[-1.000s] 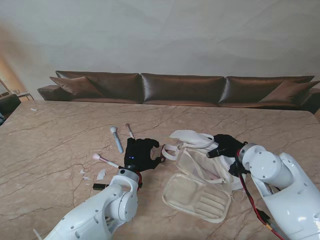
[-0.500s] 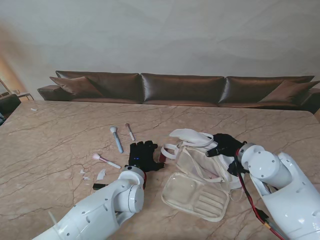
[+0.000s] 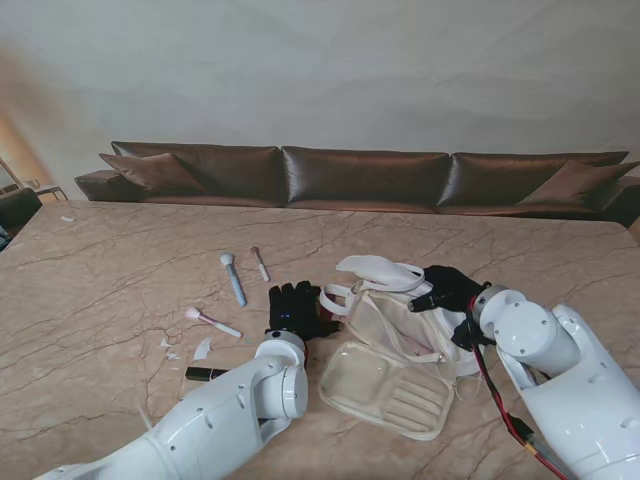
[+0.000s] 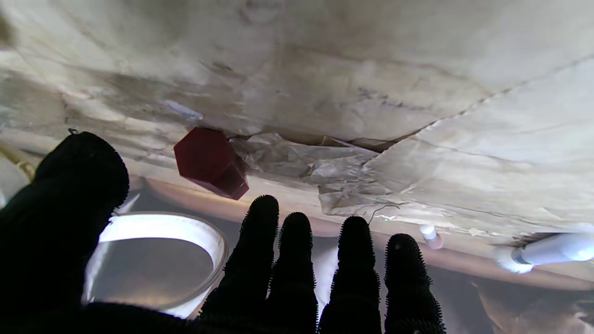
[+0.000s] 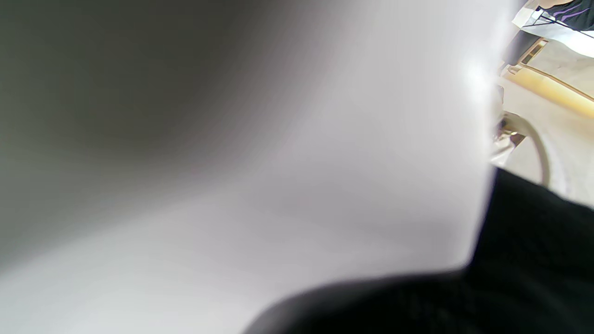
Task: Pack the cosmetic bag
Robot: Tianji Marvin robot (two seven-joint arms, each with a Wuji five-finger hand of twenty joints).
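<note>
Stand view shows the left hand (image 3: pixel 293 307) lying palm down on the marble table (image 3: pixel 110 270), its black fingers (image 3: pixel 290 293) stretched and slightly apart, grasping nothing. Just beside its thumb side lies the cosmetics bag (image 3: pixel 395 375), unzipped and spread open, cream coloured, with a white strap (image 3: pixel 380 270) on its far side. The right hand (image 3: pixel 447 288) rests on the far right edge of this bag; its fingers curl over the fabric, but I cannot tell if they really grip it, because the right wrist view is nearly all blur. In the left wrist view a small dark red box (image 4: pixel 211 163) lies on the table just ahead of the left fingertips (image 4: pixel 262 208), not touching them. On the other side of the left hand, well apart, lie a blue brush (image 3: pixel 233 278), a thin brush (image 3: pixel 260 263) and a pink-tipped brush (image 3: pixel 210 320). A black tube (image 3: pixel 205 373) lies near the left forearm.
</note>
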